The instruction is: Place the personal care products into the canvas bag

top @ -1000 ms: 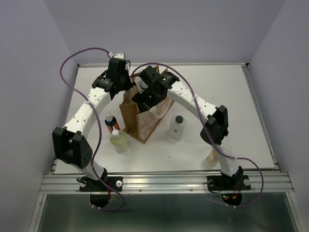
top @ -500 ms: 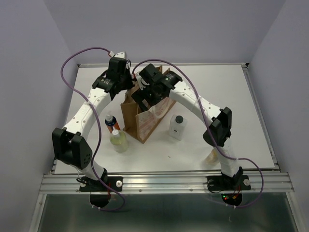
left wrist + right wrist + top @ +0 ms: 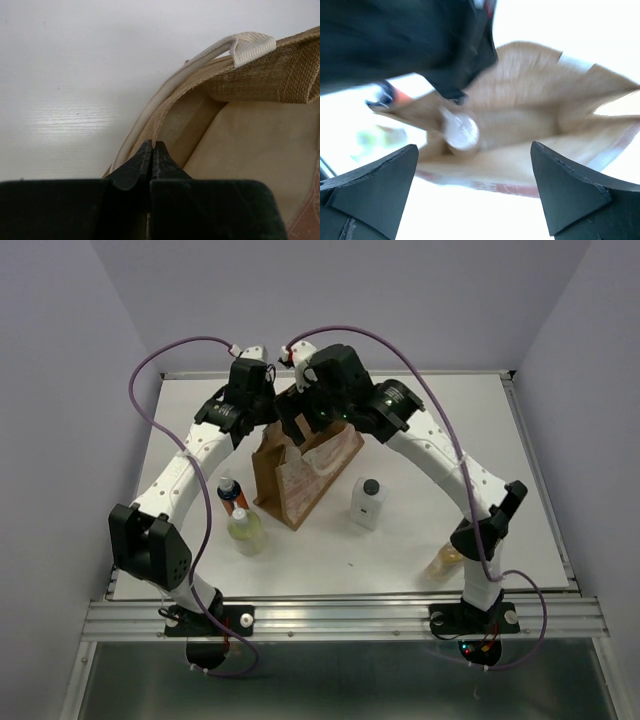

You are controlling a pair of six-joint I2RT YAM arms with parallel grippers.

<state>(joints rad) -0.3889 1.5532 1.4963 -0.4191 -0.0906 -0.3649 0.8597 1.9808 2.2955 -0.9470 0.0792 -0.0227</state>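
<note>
The canvas bag [image 3: 300,480] stands upright mid-table. My left gripper [image 3: 262,418] is shut on its rim beside the cream strap [image 3: 200,60], jaws pinching the fabric [image 3: 152,144]. My right gripper [image 3: 298,425] is open and empty above the bag's mouth [image 3: 474,146]. A white-capped bottle [image 3: 460,131] lies inside the bag, blurred. The orange bottle with a dark cap [image 3: 230,492] and the yellow-green bottle [image 3: 245,530] stand left of the bag. The white square bottle [image 3: 368,502] stands to its right. A tan bottle [image 3: 443,562] is partly hidden behind the right arm.
The table's white top [image 3: 480,440] has a raised metal rim at the back and sides. A rail [image 3: 340,618] runs along the near edge by the arm bases. Purple cables loop above both arms.
My right gripper has lifted up and back out of the bag's mouth, and its arm has straightened. The left gripper keeps its hold on the rim. The bottles on the table have not moved.
</note>
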